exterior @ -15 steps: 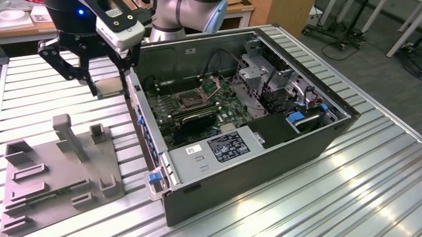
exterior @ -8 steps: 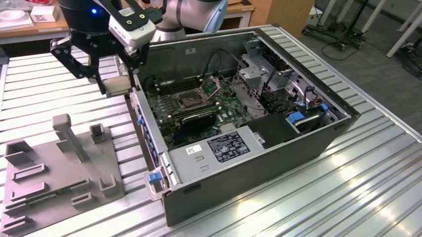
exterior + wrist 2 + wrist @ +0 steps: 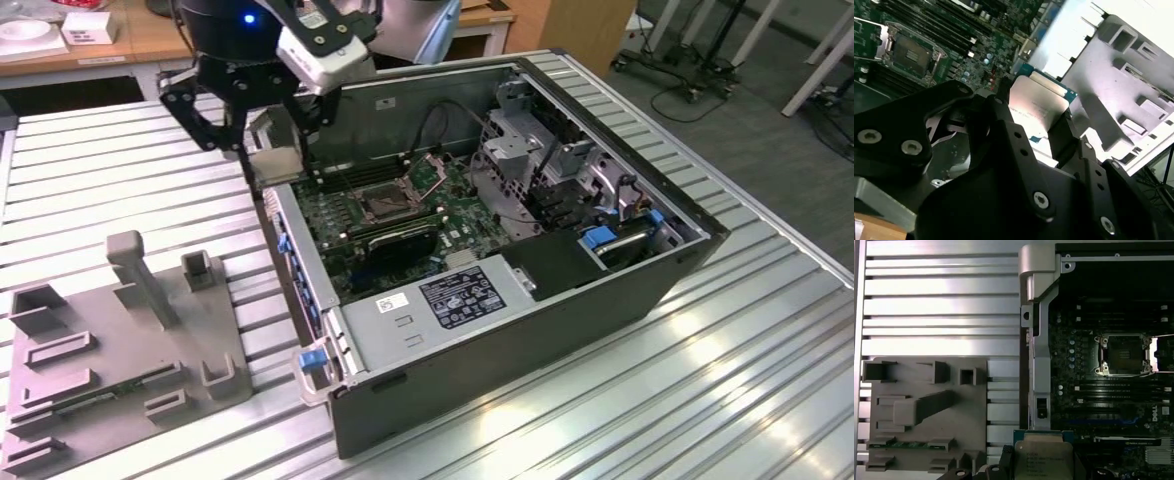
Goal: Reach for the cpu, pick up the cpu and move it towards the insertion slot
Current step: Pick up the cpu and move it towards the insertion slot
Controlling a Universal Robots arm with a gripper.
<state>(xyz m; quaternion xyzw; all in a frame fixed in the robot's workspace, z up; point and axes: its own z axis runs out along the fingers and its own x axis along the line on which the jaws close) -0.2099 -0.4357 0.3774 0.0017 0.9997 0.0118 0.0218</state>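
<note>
My gripper is shut on the cpu, a flat square chip with a silvery top, held in the air over the left wall of the open computer case. In both wrist views the cpu sits between the black fingers, gripped by two opposite edges. The insertion slot is a square socket with a dark centre and a metal frame on the green motherboard. It lies inside the case, a short way past the cpu, and is seen in both wrist views.
A grey plastic tray with upright blocks lies on the slatted metal table at the exterior view's left; a green memory stick rests in it. The case walls, a drive cage and the power supply surround the motherboard.
</note>
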